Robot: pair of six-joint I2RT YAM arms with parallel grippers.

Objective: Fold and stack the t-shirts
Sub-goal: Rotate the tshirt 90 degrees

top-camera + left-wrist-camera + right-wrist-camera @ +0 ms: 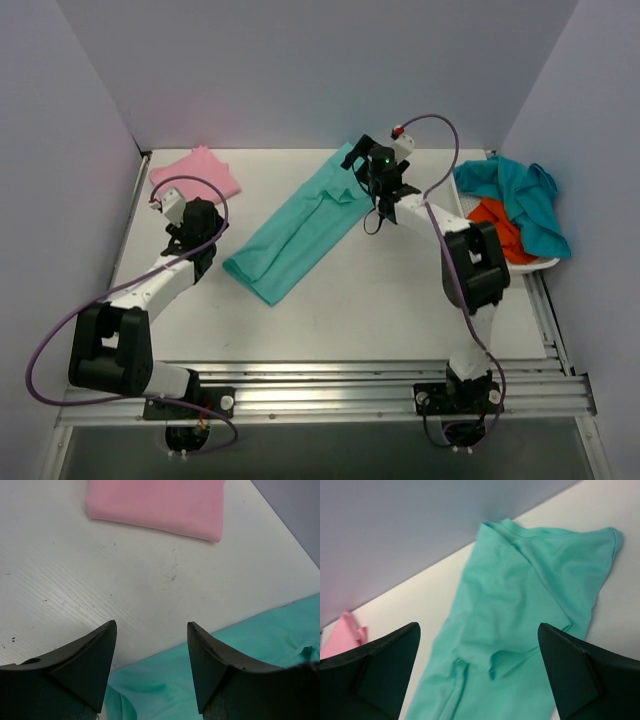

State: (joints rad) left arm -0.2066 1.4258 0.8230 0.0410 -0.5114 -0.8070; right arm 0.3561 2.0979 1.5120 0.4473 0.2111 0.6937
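Note:
A light sea-green t-shirt lies folded lengthwise in a long diagonal strip on the table; it also shows in the right wrist view and the left wrist view. A folded pink t-shirt lies at the back left, also in the left wrist view. My left gripper is open and empty, left of the strip's near end. My right gripper is open and empty above the strip's collar end.
A white tray at the right holds a darker teal t-shirt and an orange one in a heap. Purple walls close in the back and sides. A metal rail runs along the near edge.

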